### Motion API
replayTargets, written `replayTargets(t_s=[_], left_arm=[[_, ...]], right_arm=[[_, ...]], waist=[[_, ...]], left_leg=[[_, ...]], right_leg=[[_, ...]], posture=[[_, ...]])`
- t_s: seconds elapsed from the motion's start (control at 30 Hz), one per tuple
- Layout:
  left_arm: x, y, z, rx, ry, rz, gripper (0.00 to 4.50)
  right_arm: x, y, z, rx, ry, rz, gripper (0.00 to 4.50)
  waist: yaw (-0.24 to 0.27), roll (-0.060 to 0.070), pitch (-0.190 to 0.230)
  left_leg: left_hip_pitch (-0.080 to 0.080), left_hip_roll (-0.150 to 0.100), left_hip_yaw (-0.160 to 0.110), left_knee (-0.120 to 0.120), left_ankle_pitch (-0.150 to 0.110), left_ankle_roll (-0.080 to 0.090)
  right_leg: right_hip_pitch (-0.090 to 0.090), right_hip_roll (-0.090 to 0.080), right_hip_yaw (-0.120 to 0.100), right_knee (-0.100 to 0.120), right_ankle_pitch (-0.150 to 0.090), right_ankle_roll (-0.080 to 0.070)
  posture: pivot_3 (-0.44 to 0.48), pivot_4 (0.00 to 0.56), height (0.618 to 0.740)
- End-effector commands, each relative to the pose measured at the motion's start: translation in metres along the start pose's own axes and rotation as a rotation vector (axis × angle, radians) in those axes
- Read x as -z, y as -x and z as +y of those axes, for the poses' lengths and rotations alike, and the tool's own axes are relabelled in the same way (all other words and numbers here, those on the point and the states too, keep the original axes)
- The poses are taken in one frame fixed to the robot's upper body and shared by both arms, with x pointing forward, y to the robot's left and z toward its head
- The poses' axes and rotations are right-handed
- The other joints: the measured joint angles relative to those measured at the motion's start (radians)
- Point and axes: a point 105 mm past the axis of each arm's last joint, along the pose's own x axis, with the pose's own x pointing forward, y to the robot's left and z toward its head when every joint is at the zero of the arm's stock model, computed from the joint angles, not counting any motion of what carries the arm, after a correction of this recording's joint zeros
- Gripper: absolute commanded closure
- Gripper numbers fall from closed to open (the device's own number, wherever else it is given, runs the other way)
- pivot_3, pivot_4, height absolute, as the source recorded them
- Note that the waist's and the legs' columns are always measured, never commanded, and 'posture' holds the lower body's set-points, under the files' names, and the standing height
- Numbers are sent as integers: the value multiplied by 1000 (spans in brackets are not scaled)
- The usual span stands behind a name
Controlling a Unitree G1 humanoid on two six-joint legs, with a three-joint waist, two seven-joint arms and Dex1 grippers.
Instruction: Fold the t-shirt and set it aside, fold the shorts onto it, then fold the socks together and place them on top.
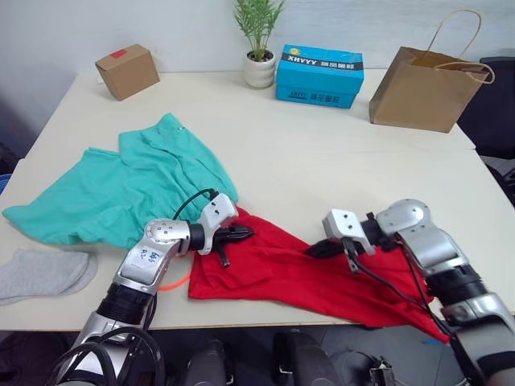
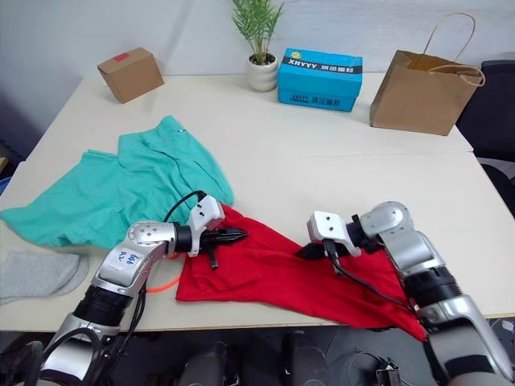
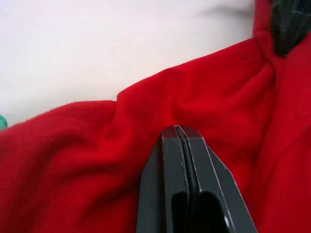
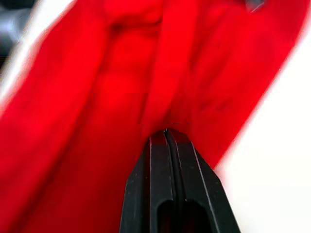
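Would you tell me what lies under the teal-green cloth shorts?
The teal-green cloth shorts rest on the pale table, their near corner overlapping the bright red t-shirt; anything beneath is covered.

T-shirt: one, the red t-shirt, spread along the near edge of the table.
Shorts: one teal pair, the shorts, left of the t-shirt.
Socks: the grey socks lie bunched left of the t-shirt; the number cannot be told.
Cardboard box: one.
Blue box: one.
Paper bag: one.
Potted plant: one.
Gripper: two, left gripper and right gripper, both on the t-shirt.
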Motion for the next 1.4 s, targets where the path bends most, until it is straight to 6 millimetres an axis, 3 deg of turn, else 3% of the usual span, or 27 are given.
replayTargets(t_s=[0.03,0.13,0.2,0.27,0.37,0.47,0.7,0.97,1.1,1.17,1.27,1.4], left_arm=[[10,3,2,-12,4,36,4480],[8,5,5,-28,-9,26,4480],[5,6,4,-20,-29,4,4480],[-4,7,5,-25,-59,-41,4480],[-23,10,-6,41,-99,-144,4480],[-28,8,-14,94,-132,-158,4480],[-18,-1,-6,47,-103,-88,4480],[13,-2,-4,14,-85,47,4480],[14,-1,1,-29,-51,39,4480],[12,-1,1,-30,-48,28,4480],[7,-1,1,-18,-45,0,4480],[1,2,5,-25,-61,-4,4480]], right_arm=[[-13,11,28,-62,-69,-30,4500],[-18,23,44,-56,-117,-52,4500],[-28,28,41,12,-114,-136,4500],[-37,37,32,114,-160,-235,4500],[-33,51,14,299,-124,-272,4500],[-15,49,-4,426,-107,-196,4500],[8,33,-6,358,-34,-55,4500],[44,39,17,257,-171,50,4500],[33,53,45,126,-270,2,4500],[24,61,47,125,-273,-43,4500],[19,83,25,283,-239,-95,4500],[34,109,-3,462,-189,-69,4500]], waist=[[0,0,0],[0,0,0],[-5,-1,0],[-5,-1,0],[-1,-1,0],[0,-1,0],[-1,-1,0],[-1,-1,-1],[4,-2,-1],[3,-2,-1],[-6,-2,-2],[-2,-2,-1]], left_leg=[[0,0,0,0,0,0],[0,0,-1,0,0,0],[0,0,-1,0,0,0],[1,0,-1,0,0,0],[0,0,-1,0,0,0],[-1,0,-1,-1,0,0],[-1,-1,0,0,0,0],[0,0,0,-1,0,0],[1,0,-1,-1,0,0],[1,0,-2,-1,0,1],[2,0,-1,0,0,1],[2,0,-1,0,1,1]], right_leg=[[0,0,0,0,0,0],[0,0,0,0,0,0],[1,0,0,0,0,0],[1,0,0,0,0,-1],[0,0,0,0,0,-1],[0,0,-1,-2,0,-1],[0,0,-1,-2,0,0],[1,1,-1,-2,0,0],[2,0,-1,-2,0,0],[3,0,-1,-3,0,0],[3,0,-1,-2,1,0],[3,0,-1,-1,1,-1]], posture=[[0,150,740],[0,150,740],[0,150,740],[0,150,740],[0,150,740],[0,150,740],[0,150,740],[0,150,740],[0,150,740],[0,150,740],[0,150,740],[0,150,740]])
